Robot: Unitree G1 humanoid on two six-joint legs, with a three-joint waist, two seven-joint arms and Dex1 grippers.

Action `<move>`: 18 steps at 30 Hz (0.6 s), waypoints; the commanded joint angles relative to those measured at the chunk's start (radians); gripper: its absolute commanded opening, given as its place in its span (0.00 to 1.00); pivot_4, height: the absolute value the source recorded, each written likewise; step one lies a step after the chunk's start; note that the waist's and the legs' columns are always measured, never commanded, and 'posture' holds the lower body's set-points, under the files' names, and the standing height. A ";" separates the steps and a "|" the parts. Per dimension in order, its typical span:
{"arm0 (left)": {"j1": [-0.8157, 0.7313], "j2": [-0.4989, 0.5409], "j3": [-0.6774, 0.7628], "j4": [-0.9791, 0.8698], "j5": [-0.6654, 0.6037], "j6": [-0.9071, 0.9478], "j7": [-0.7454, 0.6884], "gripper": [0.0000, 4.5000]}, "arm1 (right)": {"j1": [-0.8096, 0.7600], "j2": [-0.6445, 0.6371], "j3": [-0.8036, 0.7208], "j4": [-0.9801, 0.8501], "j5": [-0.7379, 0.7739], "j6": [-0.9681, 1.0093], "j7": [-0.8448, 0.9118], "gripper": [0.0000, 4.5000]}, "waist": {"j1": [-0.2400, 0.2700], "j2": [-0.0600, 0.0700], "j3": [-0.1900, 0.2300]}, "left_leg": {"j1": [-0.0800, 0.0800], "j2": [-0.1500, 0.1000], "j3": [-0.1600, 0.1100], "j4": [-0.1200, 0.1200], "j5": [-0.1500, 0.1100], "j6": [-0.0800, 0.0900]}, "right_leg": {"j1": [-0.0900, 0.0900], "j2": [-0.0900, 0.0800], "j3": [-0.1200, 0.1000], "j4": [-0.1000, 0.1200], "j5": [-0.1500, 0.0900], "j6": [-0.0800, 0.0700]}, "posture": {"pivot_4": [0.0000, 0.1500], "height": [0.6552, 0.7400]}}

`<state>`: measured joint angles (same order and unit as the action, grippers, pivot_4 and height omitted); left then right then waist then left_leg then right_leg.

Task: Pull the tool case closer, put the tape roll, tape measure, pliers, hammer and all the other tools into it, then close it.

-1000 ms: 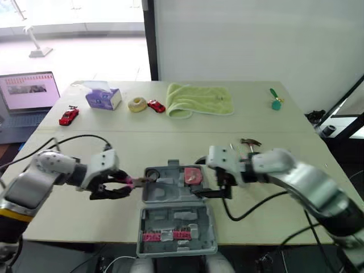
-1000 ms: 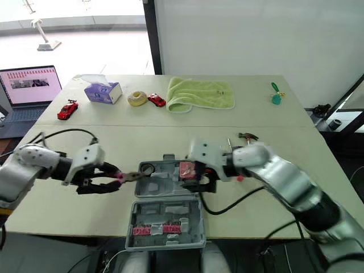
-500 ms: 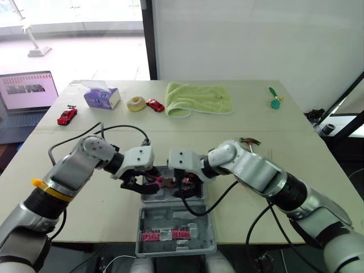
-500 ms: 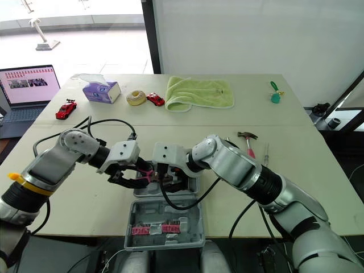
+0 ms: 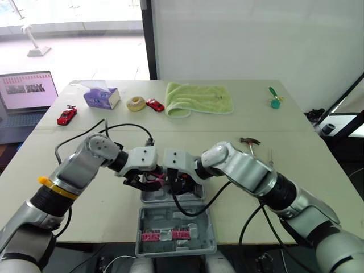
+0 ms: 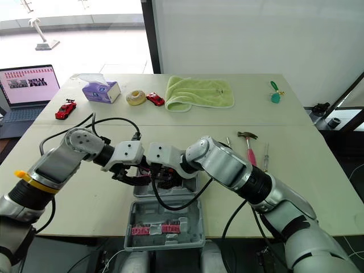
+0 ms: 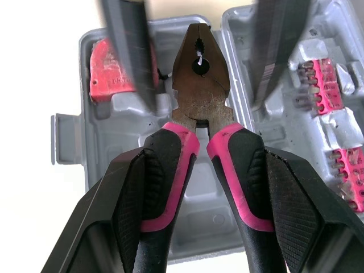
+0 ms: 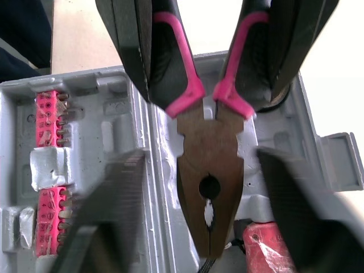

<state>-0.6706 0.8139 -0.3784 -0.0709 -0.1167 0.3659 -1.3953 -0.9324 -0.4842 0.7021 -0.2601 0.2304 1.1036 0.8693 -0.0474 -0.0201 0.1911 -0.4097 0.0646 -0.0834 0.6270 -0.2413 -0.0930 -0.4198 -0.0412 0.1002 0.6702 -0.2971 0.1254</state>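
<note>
Update: the left gripper (image 5: 145,180) has swung in from the left side of the table (image 5: 85,216) over the last second. It now hangs over the rear half of the open tool case (image 5: 170,219), fingers clamped on the pink handles of the pliers (image 7: 199,85), nose out over the grey tray. The right gripper (image 6: 165,176) came in from the other side to meet it, fingers spread wide either side of the pliers' head, gripping nothing. I'd say the pliers are about to get seated or handed over.

The hammer (image 5: 250,142) lies on the table well off to the right, so plenty left to pack.

Both grippers cover the tray from the head views, so I can't tell if the pliers touch it. The red thing by the nose is probably the tape measure (image 7: 111,74), half hidden.
</note>
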 commanded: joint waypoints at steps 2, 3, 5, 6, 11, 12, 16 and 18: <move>-0.022 -0.007 0.026 -0.026 -0.007 0.007 0.005 0.55 | -0.022 0.017 -0.018 -0.001 -0.014 -0.013 -0.007 0.21 | 0.000 0.000 0.000 | 0.000 0.000 0.000 0.000 0.000 0.000 | 0.000 0.000 0.000 0.000 0.000 0.000 | 1.00 1.00; -0.020 -0.007 0.026 -0.027 -0.007 0.008 0.005 0.55 | -0.021 0.021 -0.020 0.004 -0.016 -0.014 -0.011 0.21 | 0.000 0.000 0.000 | 0.000 0.000 0.000 0.000 0.000 0.000 | 0.000 0.000 0.000 0.000 0.000 0.000 | 1.00 1.00; -0.018 -0.006 0.028 -0.026 -0.006 0.006 0.005 0.55 | -0.019 0.026 -0.021 0.010 -0.021 -0.015 -0.015 0.21 | 0.000 0.000 0.000 | 0.000 0.000 0.000 0.000 0.000 0.000 | 0.000 0.000 0.000 0.000 0.000 0.000 | 1.00 1.00; -0.018 -0.006 0.028 -0.025 -0.005 0.004 0.005 0.55 | -0.018 0.027 -0.022 0.012 -0.022 -0.016 -0.015 0.21 | 0.000 0.000 0.000 | 0.000 0.000 0.000 0.000 0.000 0.000 | 0.000 0.000 0.000 0.000 0.000 0.000 | 1.00 1.00; -0.013 -0.014 0.040 -0.018 -0.015 0.006 0.012 0.55 | -0.014 0.031 -0.030 0.020 -0.030 -0.027 -0.022 0.21 | 0.000 0.000 0.000 | 0.000 0.000 0.000 0.000 0.000 0.000 | 0.000 0.000 0.000 0.000 0.000 0.000 | 1.00 1.00; -0.009 -0.016 0.045 -0.017 -0.022 0.006 0.011 0.55 | -0.014 0.032 -0.034 0.022 -0.032 -0.030 -0.023 0.21 | 0.000 0.000 0.000 | 0.000 0.000 0.000 0.000 0.000 0.000 | 0.000 0.000 0.000 0.000 0.000 0.000 | 1.00 1.00; -0.004 -0.021 0.075 -0.006 -0.055 0.023 0.009 0.99 | -0.013 0.011 -0.039 0.019 -0.037 -0.044 -0.014 0.21 | 0.000 0.000 0.000 | 0.000 0.000 0.000 0.000 0.000 0.000 | 0.000 0.000 0.000 0.000 0.000 0.000 | 1.00 1.00; -0.002 -0.024 0.097 0.005 -0.067 0.019 0.023 1.00 | -0.007 -0.006 -0.037 0.015 -0.040 -0.052 -0.006 0.21 | 0.000 0.000 0.000 | 0.000 0.000 0.000 0.000 0.000 0.000 | 0.000 0.000 0.000 0.000 0.000 0.000 | 1.00 1.00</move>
<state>-0.6679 0.7840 -0.3281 -0.0587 -0.1631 0.3863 -1.3819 -0.9323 -0.4853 0.6978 -0.2137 0.1993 1.0728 0.8559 -0.0470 -0.0201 0.1911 -0.4098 0.0645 -0.0835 0.6274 -0.2413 -0.0930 -0.4197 -0.0413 0.1001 0.6705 -0.2971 0.1254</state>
